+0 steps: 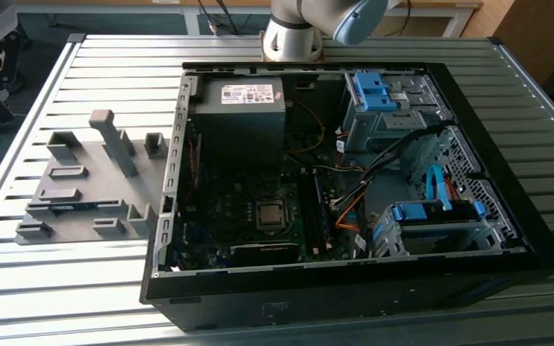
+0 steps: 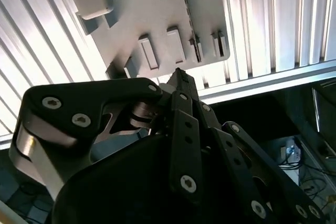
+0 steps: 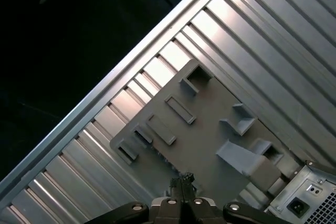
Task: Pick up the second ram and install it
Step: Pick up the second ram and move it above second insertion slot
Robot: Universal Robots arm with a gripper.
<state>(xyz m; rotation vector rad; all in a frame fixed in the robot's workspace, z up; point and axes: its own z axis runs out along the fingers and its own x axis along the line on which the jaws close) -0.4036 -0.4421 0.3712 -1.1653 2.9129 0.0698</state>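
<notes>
Spotted the second ram [image 1: 73,205], probably, standing on its long edge in a slot of the grey holder plate [image 1: 89,184], toward the plate's end away from its tall post [image 1: 113,140]. Caught the ram [image 3: 157,153] again in the first wrist view, as a thin dark strip running across the plate. Found the gripper [image 3: 182,178] up above the plate, over one end of that strip, jaws pinched together with nothing between them. Same closed look on the gripper [image 2: 180,75] in the second wrist view. No contact with the strip.

Handling guess: featherweight, stiff, thin and fragile. Bare board with little chips, so no hard squeezing or twisting. Best to pinch across the two flat faces near the middle of the top edge, staying off the contact edge down in the slot. Would need wider jaws than now to straddle it.

Room: plenty of open air straight up from the plate. Little slack sideways though, with low grey blocks [image 3: 178,109] flanking the slots. Open computer case [image 1: 354,180] just beside the plate, and the edge of the slatted table [image 1: 27,303] near the plate's opposite side.
</notes>
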